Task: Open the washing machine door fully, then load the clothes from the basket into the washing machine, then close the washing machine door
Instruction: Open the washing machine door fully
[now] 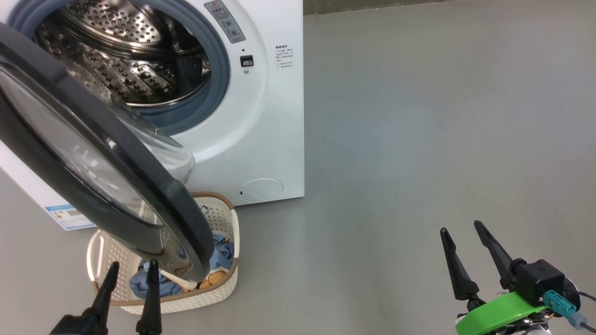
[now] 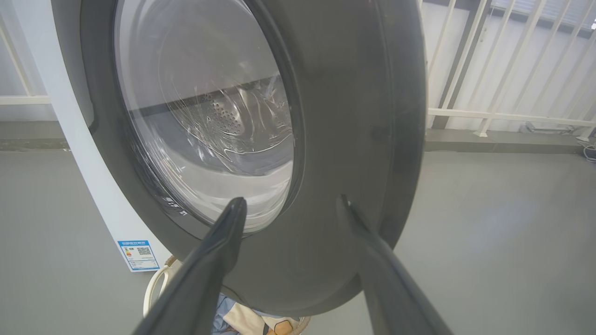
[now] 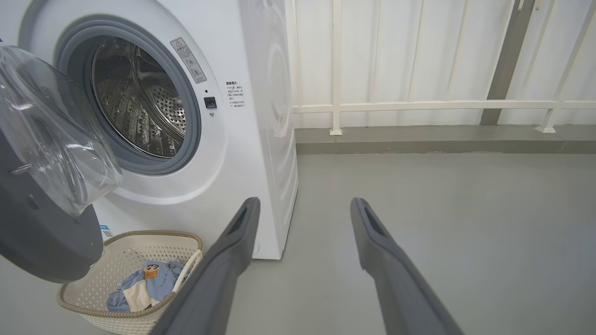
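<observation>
Washing machine (image 1: 270, 116) stands on grey floor (image 1: 419, 139). Washing machine door (image 1: 139, 195) is swung out on its left-side hinge, part open, with the steel drum (image 1: 125, 60) and grey gasket exposed behind it. In the head view the door's lower edge hangs over the basket (image 1: 226, 218). The basket sits on the floor just in front of the machine, below the door opening. Clothes (image 1: 223, 251), light blue with orange and cream print, lie bunched in the basket bottom, partly hidden by the door. Blue label (image 1: 70, 216) is on the machine's lower front, left of the basket.

Left gripper (image 1: 133, 264) is at lower left, jaws spread wide, nothing between them. In the left wrist view the fingers point at the door's outer face, one tip over the glass porthole, the other over the black ring. It is very near the door, but contact cannot be told. Right gripper (image 1: 460, 227) is at lower right, jaws wide, empty, over bare floor, well apart from machine and basket. The right wrist view has a white railing (image 3: 419, 107) behind the machine.
</observation>
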Controlling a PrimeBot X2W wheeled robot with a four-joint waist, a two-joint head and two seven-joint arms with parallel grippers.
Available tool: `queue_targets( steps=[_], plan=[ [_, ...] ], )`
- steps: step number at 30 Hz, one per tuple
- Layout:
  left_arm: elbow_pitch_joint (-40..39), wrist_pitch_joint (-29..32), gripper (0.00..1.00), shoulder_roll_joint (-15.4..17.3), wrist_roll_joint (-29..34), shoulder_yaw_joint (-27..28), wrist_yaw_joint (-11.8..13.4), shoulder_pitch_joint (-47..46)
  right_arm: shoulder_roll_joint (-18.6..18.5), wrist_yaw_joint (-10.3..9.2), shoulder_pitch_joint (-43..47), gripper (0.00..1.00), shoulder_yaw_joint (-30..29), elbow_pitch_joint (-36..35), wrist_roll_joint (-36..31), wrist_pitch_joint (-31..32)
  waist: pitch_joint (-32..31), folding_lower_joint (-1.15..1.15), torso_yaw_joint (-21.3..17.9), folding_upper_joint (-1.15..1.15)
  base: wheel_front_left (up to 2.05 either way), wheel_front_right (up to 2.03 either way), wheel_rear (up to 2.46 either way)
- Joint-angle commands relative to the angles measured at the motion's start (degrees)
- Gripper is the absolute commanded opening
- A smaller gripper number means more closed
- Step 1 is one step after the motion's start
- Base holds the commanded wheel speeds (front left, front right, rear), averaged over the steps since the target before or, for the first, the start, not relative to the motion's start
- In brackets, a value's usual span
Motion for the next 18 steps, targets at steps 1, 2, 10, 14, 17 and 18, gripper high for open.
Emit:
queue_targets(
  steps=[1, 2, 10, 14, 17, 18],
  plan=[
    [-1.6, -0.4, 1.00, 0.7, 0.3, 1.6, 0.5, -1.0, -0.2, 0.17, -0.4, 1.00, 1.3, -1.2, -0.6, -0.4, 0.0, 0.00, 0.0, 0.00, 0.00, 0.00, 0.00],
    [-1.6, -0.4, 1.00, 0.7, 0.3, 1.6, 0.6, -1.0, -0.2, 0.17, -0.4, 1.00, 1.2, -1.1, -0.6, -0.4, 0.0, 0.00, 0.0, 0.00, 0.00, 0.00, 0.00],
    [-1.6, -0.4, 1.00, 0.7, 0.2, 1.5, 1.4, -1.2, 0.0, 0.17, -0.6, 1.00, 1.3, 0.5, -1.1, -0.4, 0.0, 0.00, -0.1, 0.00, 0.00, 0.00, 0.00],
    [-1.5, -0.4, 1.00, 0.7, 0.3, 1.4, 1.7, -1.3, 0.2, 0.17, -0.7, 1.00, 1.1, 0.8, -1.7, -0.4, 0.0, 0.00, 0.0, 0.00, 0.00, 0.00, 0.00],
    [-1.4, -0.4, 1.00, 0.7, 0.3, 1.4, 1.8, -1.3, 0.3, 0.17, -0.8, 1.00, 1.0, 1.3, -1.9, -0.4, 0.0, 0.00, 0.0, 0.00, 0.00, 0.00, 0.00],
    [-1.4, -0.4, 1.00, 0.7, 0.3, 1.4, 1.8, -1.4, 0.3, 0.17, -0.9, 1.00, 1.0, 1.5, -1.9, -0.4, 0.0, 0.00, 0.0, 0.00, 0.00, 0.00, 0.00]
  ],
)
